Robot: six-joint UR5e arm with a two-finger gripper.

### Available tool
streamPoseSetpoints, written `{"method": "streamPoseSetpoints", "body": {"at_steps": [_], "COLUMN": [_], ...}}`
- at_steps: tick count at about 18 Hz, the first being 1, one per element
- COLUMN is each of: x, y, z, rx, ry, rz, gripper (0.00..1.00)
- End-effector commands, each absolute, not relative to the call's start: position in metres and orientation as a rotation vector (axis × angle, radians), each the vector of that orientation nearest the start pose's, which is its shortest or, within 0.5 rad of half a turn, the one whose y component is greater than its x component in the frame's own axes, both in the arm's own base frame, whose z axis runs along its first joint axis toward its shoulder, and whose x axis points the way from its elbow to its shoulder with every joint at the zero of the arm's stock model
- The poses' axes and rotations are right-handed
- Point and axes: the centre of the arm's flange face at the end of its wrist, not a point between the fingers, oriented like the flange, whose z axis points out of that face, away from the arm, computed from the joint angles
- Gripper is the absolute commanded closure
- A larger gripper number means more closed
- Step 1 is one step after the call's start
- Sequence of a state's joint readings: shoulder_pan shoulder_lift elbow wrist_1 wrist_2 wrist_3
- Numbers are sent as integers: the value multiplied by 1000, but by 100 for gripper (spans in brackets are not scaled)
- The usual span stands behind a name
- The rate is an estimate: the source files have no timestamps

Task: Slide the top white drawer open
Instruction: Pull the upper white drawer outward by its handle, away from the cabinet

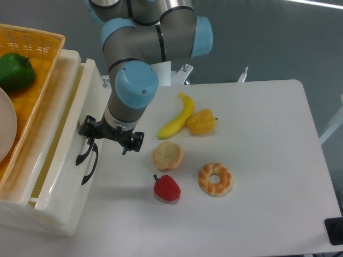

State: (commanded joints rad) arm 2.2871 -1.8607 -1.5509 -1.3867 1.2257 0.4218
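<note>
We see the top drawer (64,128) at the left of the tabletop (268,160), pulled a little way out of the cabinet (32,214), so a narrow yellowish gap shows between its front panel and the cabinet's top edge. What lies inside the drawer we cannot tell; the gap is too thin. On the drawer front sits one curved black handle, the upper handle (82,156); just beside it, on the drawer beneath, is the lower handle (92,167).

The end effector (110,138) hangs at the drawer front, its left finger at the upper handle; the fingers are not clamped on that handle but merely against it.

On top of the cabinet rests an orange basket (40,59). In it lie a green pepper (15,70) and the edge of a white plate (6,131).

To the right of the drawer, on the tabletop, lie a banana (177,118) touching a yellow pepper (201,122), a bread roll (167,155) just beside the end effector, a red pepper (166,188) and a doughnut (215,179). None touches the drawer front.
</note>
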Motion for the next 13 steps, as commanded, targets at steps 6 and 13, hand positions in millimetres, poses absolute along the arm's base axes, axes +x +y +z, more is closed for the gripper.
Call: {"method": "streamPoseSetpoints", "body": {"at_steps": [6,13], "x": [-273,-292], "y": [551,543], "z": [362,366], "rx": [-2943,-2924], "ry": [-487,-528], "rz": [-507,-496], "gripper": [0,0]}}
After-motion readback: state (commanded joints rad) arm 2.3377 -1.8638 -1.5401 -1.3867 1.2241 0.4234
